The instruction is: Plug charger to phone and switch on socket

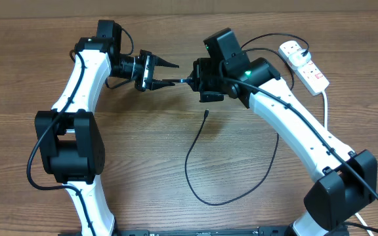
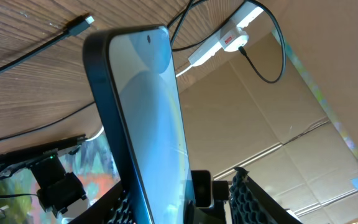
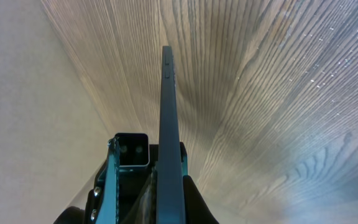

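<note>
Right gripper (image 3: 151, 180) is clamping phone (image 3: 168, 112) edge-on at frame centre | long axis is running leftward into left gripper (image 1: 176, 74), jaws apart, straddling free end | charger (image 1: 188, 160) is lying below, tip nearer right gripper.

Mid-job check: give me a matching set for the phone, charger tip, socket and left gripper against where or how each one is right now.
Things:
1 phone
2 charger tip
3 socket
4 left gripper

States:
A lying loose on the table
B white, on the table's right side
C held edge-on in the right gripper
D open around the phone's end

Pairs: 1-C, 2-A, 3-B, 4-D
</note>
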You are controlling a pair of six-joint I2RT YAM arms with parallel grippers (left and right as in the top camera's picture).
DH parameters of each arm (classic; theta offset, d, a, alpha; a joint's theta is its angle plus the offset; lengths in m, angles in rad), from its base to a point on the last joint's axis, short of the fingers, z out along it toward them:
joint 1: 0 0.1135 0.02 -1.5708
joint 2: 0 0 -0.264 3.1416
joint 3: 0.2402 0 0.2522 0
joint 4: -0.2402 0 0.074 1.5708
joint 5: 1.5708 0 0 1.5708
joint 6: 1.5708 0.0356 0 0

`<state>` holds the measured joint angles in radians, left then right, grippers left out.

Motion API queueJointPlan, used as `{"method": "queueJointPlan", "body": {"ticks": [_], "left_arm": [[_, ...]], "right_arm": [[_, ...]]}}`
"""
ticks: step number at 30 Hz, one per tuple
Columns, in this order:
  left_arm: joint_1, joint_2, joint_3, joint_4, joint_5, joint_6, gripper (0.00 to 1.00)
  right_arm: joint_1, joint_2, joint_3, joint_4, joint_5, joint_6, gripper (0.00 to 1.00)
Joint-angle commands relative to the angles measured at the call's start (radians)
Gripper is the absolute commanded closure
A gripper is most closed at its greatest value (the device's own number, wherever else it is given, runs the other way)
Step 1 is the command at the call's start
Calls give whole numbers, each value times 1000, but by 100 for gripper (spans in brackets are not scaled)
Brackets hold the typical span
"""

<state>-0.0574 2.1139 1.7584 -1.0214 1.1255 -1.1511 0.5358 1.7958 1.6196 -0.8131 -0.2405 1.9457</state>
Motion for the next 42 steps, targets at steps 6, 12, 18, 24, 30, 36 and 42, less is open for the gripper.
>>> {"method": "queueJointPlan", "body": {"ticks": [6, 12, 18, 24, 30, 36, 42], "left_arm": [[-16, -34, 26, 5, 40, -28, 62], [-16, -34, 26, 5, 48, -43, 70], [-16, -34, 26, 4, 56, -55, 71], [-16, -34, 26, 5, 80, -59, 75], [-16, -34, 26, 5, 80, -59, 75], [-16, -34, 26, 5, 79, -58, 90], [-16, -34, 26, 5, 72, -61, 96]], "right_arm": [[45, -7, 27, 12, 39, 30, 96], [48, -7, 27, 24, 38, 45, 96], [53, -7, 27, 28, 37, 48, 96], [71, -7, 27, 49, 38, 48, 96], [71, -7, 27, 50, 38, 48, 96], [71, -7, 27, 49, 37, 47, 94], [77, -7, 27, 50, 29, 47, 89]]}}
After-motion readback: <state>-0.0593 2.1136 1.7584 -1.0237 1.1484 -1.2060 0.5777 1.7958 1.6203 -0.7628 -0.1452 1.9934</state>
